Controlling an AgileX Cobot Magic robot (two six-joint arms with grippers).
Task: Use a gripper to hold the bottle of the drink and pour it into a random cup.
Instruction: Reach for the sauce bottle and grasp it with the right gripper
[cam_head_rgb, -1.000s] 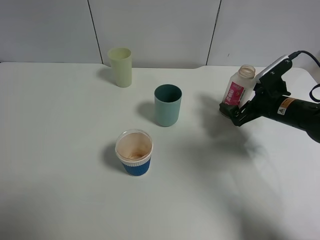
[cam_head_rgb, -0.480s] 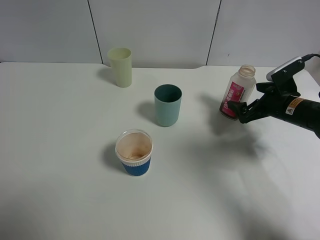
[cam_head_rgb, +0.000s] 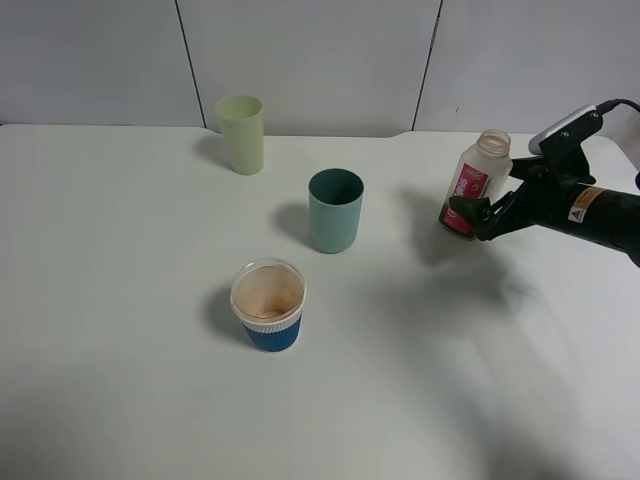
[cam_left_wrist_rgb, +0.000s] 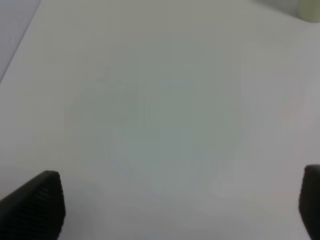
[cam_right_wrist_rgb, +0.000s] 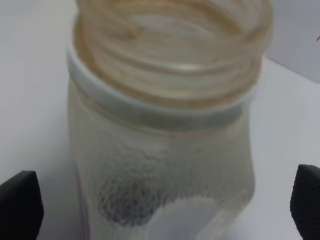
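A: Right gripper?
B: Jaws wide, the bottle of the drink standing between its 2 fingers (gaps either side); base contact probably none.
A: The cup?
B: Well beyond the fingertips, apart.

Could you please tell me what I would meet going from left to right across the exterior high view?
Pale yellow-green cup → blue-sleeved paper cup → teal-green cup → bottle → black arm.
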